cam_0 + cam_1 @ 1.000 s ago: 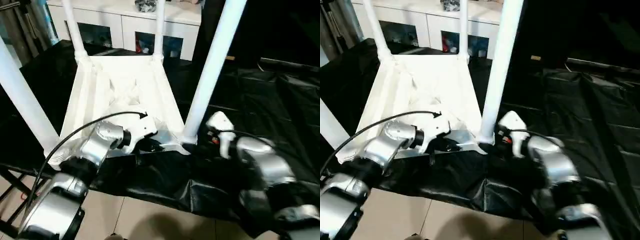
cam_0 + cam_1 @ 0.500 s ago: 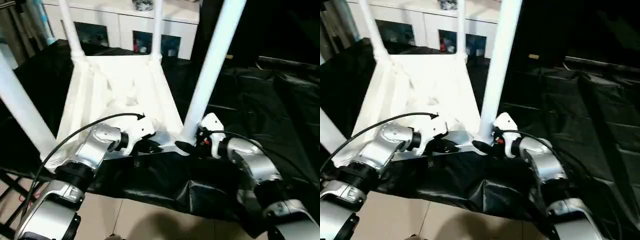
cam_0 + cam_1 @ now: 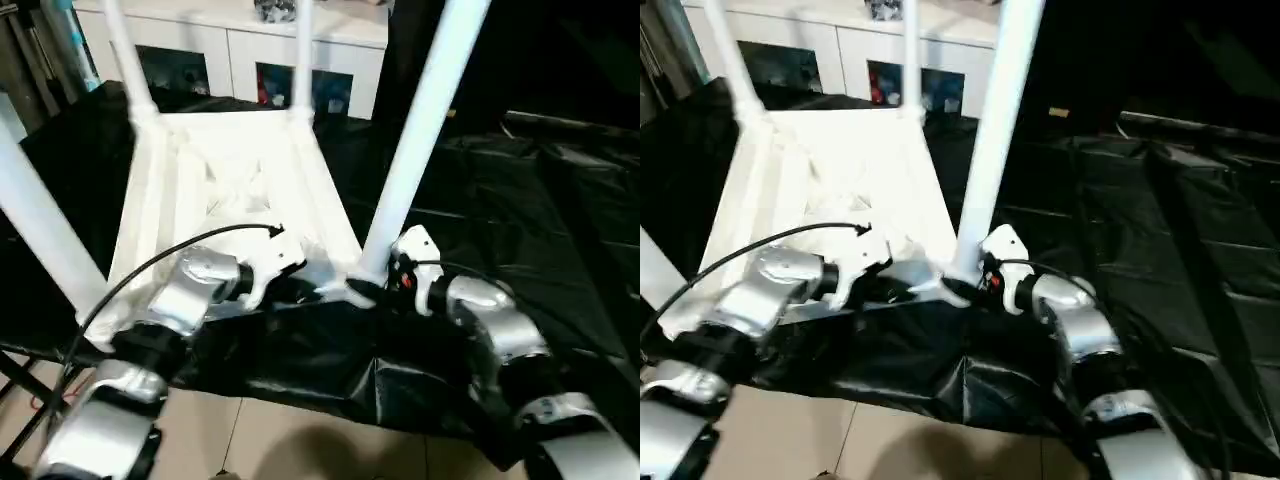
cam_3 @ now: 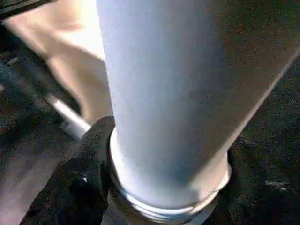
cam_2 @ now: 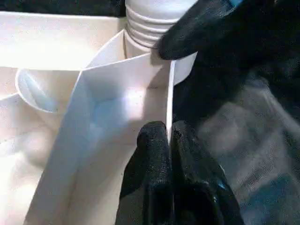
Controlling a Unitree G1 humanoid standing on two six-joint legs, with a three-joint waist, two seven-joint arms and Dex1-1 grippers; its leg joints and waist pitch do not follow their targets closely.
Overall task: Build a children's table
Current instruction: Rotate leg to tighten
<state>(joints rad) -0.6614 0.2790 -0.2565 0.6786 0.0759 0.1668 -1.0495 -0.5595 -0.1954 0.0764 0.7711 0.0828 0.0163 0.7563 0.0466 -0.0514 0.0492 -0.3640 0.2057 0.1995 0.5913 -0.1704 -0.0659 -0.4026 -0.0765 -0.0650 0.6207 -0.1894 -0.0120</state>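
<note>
A black plastic sheet covers the worktop; the children's table lies upside down at centre left, legs up; a white cabinet stands behind; left gripper fingers pinch the table's rim; right gripper fingers straddle the near leg, grip uncertain.

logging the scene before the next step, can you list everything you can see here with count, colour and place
table top: one, white, upside down on the black sheet, ribbed underside up
table legs: four, white, standing up from the corner sockets
black sheet: one, black, covering the work surface
cabinet: one, white, glass-fronted compartments, behind the work surface
floor: pale tiles, below the near edge
cable: one, black, arching over the left forearm
left gripper: black fingers pinched on the table top's near edge wall
right gripper: black fingers on either side of the base of the near right leg
forearms: two, silver
</note>
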